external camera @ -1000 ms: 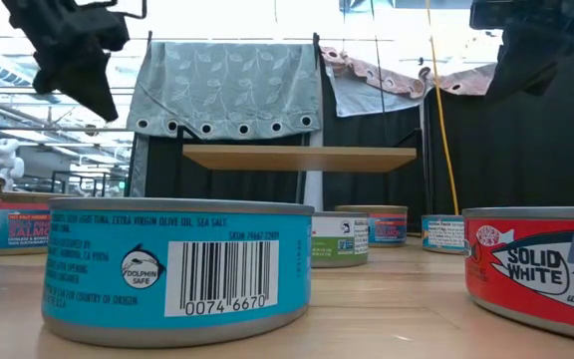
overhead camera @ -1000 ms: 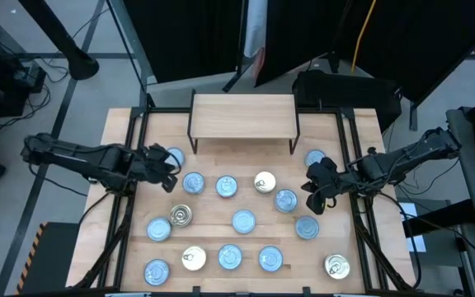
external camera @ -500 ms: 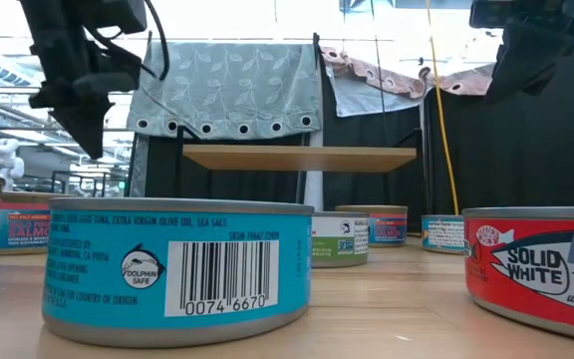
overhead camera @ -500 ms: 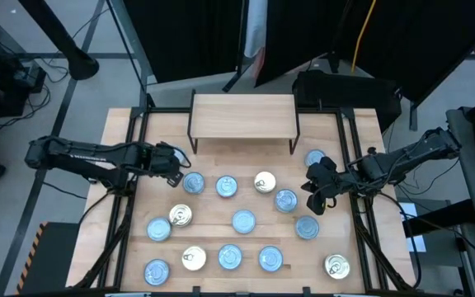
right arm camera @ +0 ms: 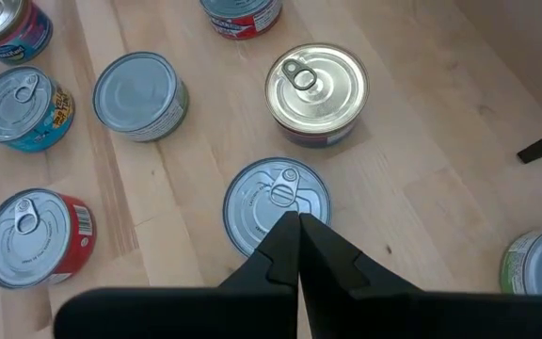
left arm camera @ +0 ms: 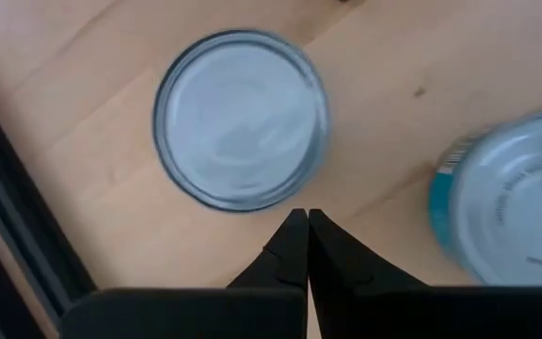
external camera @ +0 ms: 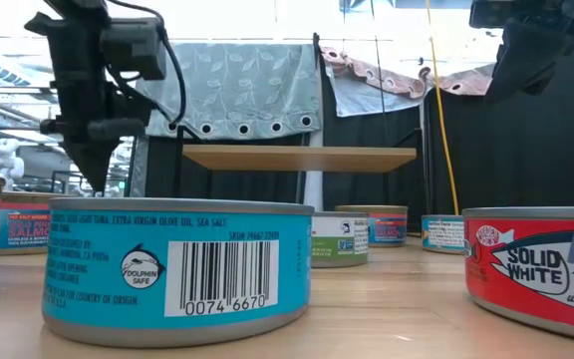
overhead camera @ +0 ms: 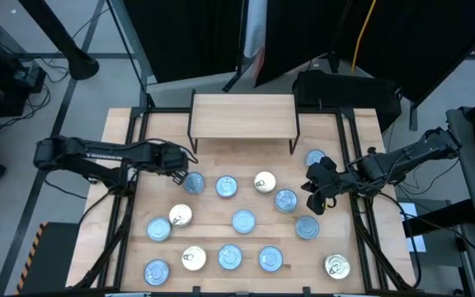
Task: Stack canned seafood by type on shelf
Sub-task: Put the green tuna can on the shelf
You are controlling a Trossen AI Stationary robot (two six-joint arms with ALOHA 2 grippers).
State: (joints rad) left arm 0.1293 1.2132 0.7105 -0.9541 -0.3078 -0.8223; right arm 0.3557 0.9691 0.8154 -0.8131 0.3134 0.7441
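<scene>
Several round flat tins of canned seafood stand on their bases, spread over the wooden table. The shelf stands at the far middle with nothing on its top, and shows in the low view as a light board. My left gripper is shut and points steeply down above bare table, just short of a plain-lidded tin and beside a teal-sided tin. In the high view my left gripper is left of centre. My right gripper is shut and hangs above a pull-tab tin at the right.
Black frame rails run along the table's left and right sides. In the low view a teal tin and a red tin stand close in front. Bare wood lies between the shelf and the far row of tins.
My left gripper has come down toward the table and swung away from the left edge toward the far-left tins, tipping to point more steeply down. My right arm has kept still. No tin has moved.
</scene>
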